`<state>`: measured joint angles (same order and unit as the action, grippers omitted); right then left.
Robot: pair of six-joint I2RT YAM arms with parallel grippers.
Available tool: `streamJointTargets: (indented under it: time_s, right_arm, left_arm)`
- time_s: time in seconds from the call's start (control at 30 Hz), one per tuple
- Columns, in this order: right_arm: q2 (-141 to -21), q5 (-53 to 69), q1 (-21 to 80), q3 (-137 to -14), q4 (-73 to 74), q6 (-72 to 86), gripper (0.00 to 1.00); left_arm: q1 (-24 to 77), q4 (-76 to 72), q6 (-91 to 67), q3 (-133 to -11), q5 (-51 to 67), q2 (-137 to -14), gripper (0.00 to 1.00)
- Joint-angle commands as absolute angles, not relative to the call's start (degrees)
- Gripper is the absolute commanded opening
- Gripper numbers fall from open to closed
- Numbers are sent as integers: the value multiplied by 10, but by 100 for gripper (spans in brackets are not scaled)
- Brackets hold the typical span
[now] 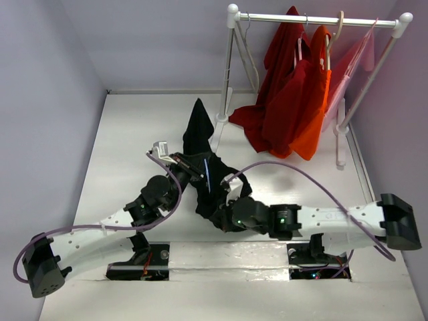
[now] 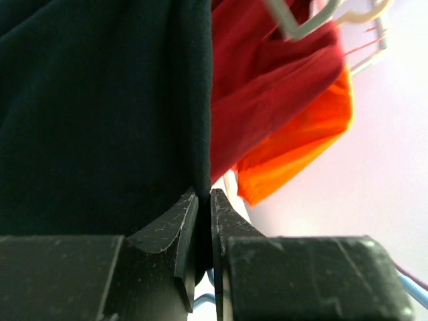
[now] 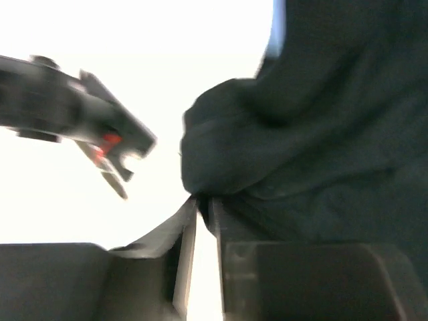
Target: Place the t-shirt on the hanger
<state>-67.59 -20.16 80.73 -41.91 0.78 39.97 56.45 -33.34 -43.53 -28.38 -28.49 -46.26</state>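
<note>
The black t-shirt (image 1: pixel 198 132) is bunched at the table's middle, and a peak of it is lifted up. A thin stretch of the light-blue hanger (image 1: pixel 207 175) shows against the fabric. The rest of the hanger is hidden in the cloth. My left gripper (image 1: pixel 192 168) is shut on a fold of the t-shirt (image 2: pixel 100 114), and blue wire (image 2: pixel 208 298) shows below its jaws. My right gripper (image 1: pixel 226 200) is starting to open at the t-shirt's lower edge (image 3: pixel 321 134). A blurred strip of the hanger (image 3: pixel 277 27) also shows in the right wrist view.
A white clothes rack (image 1: pixel 314 19) stands at the back right with red (image 1: pixel 284 100), orange (image 1: pixel 315 127) and pink (image 1: pixel 354 63) garments on other hangers. The left arm's base (image 3: pixel 87 127) shows blurred in the right wrist view. Grey walls close in the left and back.
</note>
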Motion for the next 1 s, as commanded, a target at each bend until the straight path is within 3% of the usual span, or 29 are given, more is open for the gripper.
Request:
streamJointTargets:
  time_s: [0.0, 0.1, 0.33, 0.57, 0.87, 0.97]
  right_arm:
    - [-715, -216, 810, -424, 70, 445, 28]
    - [-690, -221, 810, -417, 76, 446, 42]
    - [-632, -276, 810, -459, 93, 385, 60]
    - [-678, -374, 810, -509, 24, 311, 39]
    - [-757, -365, 766, -562, 7, 279, 38]
    - [-771, -375, 756, -558, -16, 285, 25]
  left_arm:
    - [562, -342, -515, -257, -271, -418, 0]
    - [562, -316, -540, -241, -272, -407, 0]
    - [556, -294, -559, -237, -279, -416, 0]
    - [556, -284, -573, -242, -269, -428, 0]
    - [556, -280, -582, -242, -254, -420, 0]
    - [556, -276, -585, -243, -248, -419, 0]
